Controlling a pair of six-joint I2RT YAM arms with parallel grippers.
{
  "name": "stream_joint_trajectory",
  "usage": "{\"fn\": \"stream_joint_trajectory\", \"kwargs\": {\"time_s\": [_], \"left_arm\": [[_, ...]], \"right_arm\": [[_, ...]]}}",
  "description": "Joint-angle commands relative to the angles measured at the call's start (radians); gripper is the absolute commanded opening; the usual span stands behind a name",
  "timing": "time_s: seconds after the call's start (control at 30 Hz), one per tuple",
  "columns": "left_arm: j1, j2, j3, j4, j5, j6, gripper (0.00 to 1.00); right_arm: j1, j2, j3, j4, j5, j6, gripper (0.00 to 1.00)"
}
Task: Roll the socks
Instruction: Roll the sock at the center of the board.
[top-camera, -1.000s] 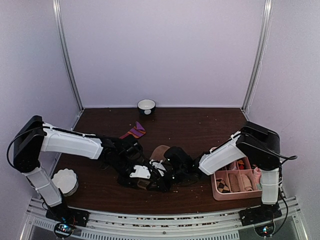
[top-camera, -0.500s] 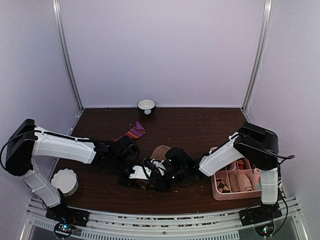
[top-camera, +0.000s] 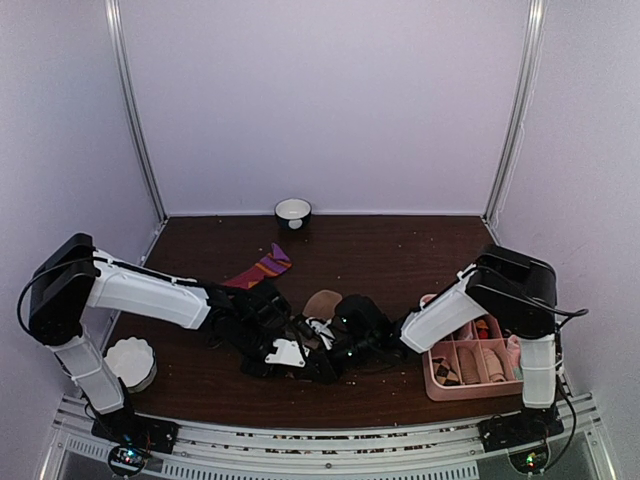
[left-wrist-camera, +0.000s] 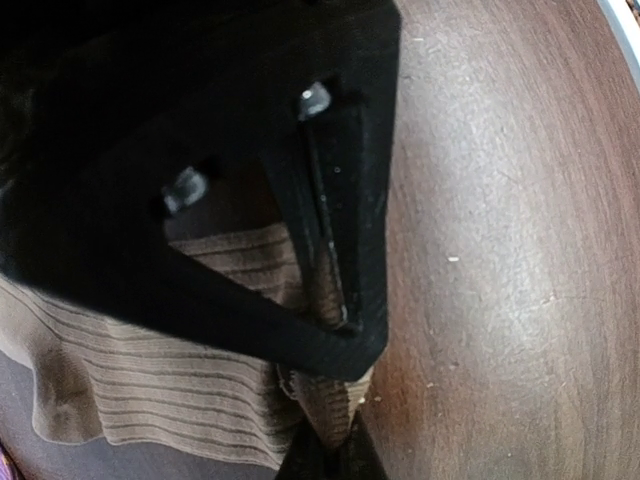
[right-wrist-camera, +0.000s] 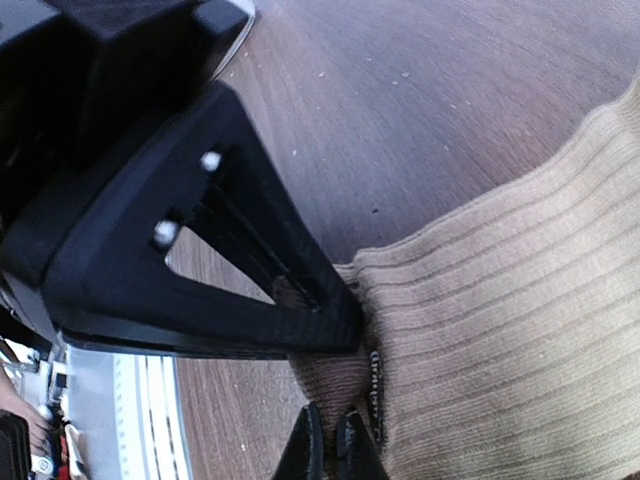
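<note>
Left gripper (left-wrist-camera: 335, 395): clamped shut on a fold of the tan sock (left-wrist-camera: 150, 390), with ribbed cloth bunched at the fingertips.
Right gripper (right-wrist-camera: 335, 385): also closed, pinching an edge of the same sock. I think it is near the cuff, but this close view shows too little to be sure.
Tan sock: lying on the table (top-camera: 400, 250) near the front centre, between my two arms.
Red striped sock (top-camera: 265, 264): lying apart, farther back on the left, with nothing touching it.
Risk: both pinches look shallow, so the cloth could slip free mid-roll. The wrists are crowded together and could knock each other. An uneven pull would twist the roll loose.
</note>
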Motion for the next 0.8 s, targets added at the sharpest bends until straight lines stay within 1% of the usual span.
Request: {"fn": "stream_joint_trajectory", "kwargs": {"time_s": [0.0, 0.1, 0.17, 0.2, 0.23, 0.3, 0.37, 0.4, 0.43, 0.47, 0.5, 0.6, 0.67, 0.77], "left_arm": [[-0.002, 0.023, 0.044, -0.012, -0.037, -0.008, 0.0], [-0.001, 0.025, 0.057, -0.047, -0.031, -0.011, 0.0], [0.001, 0.026, 0.068, -0.072, -0.021, -0.016, 0.0], [0.003, 0.027, 0.072, -0.083, -0.013, -0.02, 0.0], [0.005, 0.03, 0.078, -0.095, -0.005, -0.022, 0.0], [0.006, 0.04, 0.092, -0.124, 0.012, -0.027, 0.0], [0.009, 0.052, 0.107, -0.15, 0.02, -0.033, 0.0], [0.011, 0.057, 0.116, -0.162, 0.025, -0.034, 0.0], [0.013, 0.061, 0.119, -0.168, 0.029, -0.036, 0.0], [0.015, 0.063, 0.122, -0.172, 0.031, -0.037, 0.0], [0.016, 0.064, 0.126, -0.176, 0.033, -0.037, 0.0], [0.018, 0.064, 0.125, -0.18, 0.026, -0.035, 0.0], [0.02, 0.063, 0.123, -0.184, 0.021, -0.035, 0.0], [0.024, 0.056, 0.117, -0.188, 0.021, -0.035, 0.0]], "right_arm": [[-0.013, 0.022, -0.042, -0.022, 0.041, 0.043, 0.21], [-0.043, -0.003, -0.089, 0.054, 0.051, 0.089, 0.34], [-0.064, -0.018, -0.129, 0.122, 0.053, 0.129, 0.48], [-0.072, -0.027, -0.15, 0.161, 0.053, 0.151, 0.53], [-0.08, -0.035, -0.169, 0.204, 0.057, 0.163, 0.55], [-0.087, -0.057, -0.198, 0.235, 0.072, 0.173, 0.57], [-0.09, -0.082, -0.215, 0.215, 0.098, 0.152, 0.59], [-0.091, -0.095, -0.22, 0.193, 0.116, 0.137, 0.62], [-0.09, -0.112, -0.22, 0.157, 0.136, 0.115, 0.83], [-0.093, -0.128, -0.215, 0.105, 0.157, 0.09, 0.98], [-0.092, -0.146, -0.211, 0.06, 0.177, 0.064, 1.0], [-0.1, -0.202, -0.192, -0.074, 0.257, -0.008, 1.0], [-0.103, -0.233, -0.149, -0.231, 0.343, -0.076, 1.0], [-0.107, -0.279, -0.101, -0.406, 0.549, -0.161, 1.0]]}}
